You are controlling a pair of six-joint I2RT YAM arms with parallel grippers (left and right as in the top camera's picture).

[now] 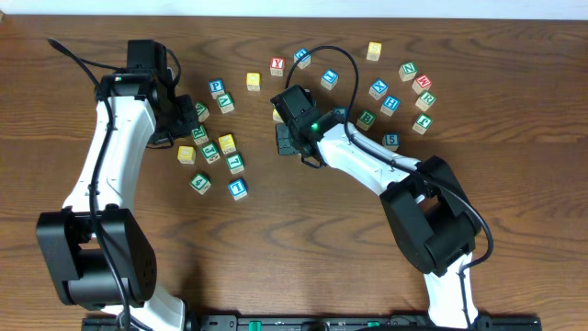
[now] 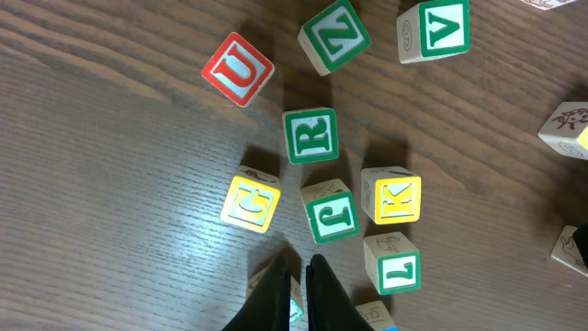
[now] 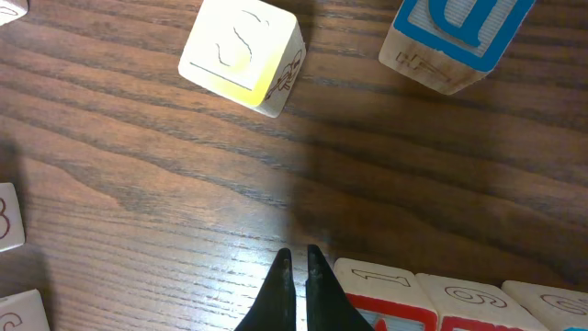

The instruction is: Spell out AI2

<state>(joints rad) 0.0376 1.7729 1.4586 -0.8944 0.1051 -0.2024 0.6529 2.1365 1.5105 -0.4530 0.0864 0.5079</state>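
Right gripper (image 3: 298, 256): jaws shut, nothing held, tips over bare table (image 3: 138, 175). Red-topped cubes (image 3: 386, 302) sit side by side at its 4 o'clock, with a third cube (image 3: 551, 308) next in the row. Their tops are cropped, so I can't tell whether they read A, I, 2. Overhead hides the row under the right wrist. Farther out: S cube (image 3: 241, 57) at 11, blue cube (image 3: 455, 37) at 1.

Left gripper (image 2: 299, 268): jaws shut, empty. Green cube (image 2: 329, 211) is just off the tips at 12, L cube (image 2: 393, 265) at 3, G cube (image 2: 251, 204) at 11. R cube (image 2: 310, 136) is beyond, U cube (image 2: 237, 69) farther still.
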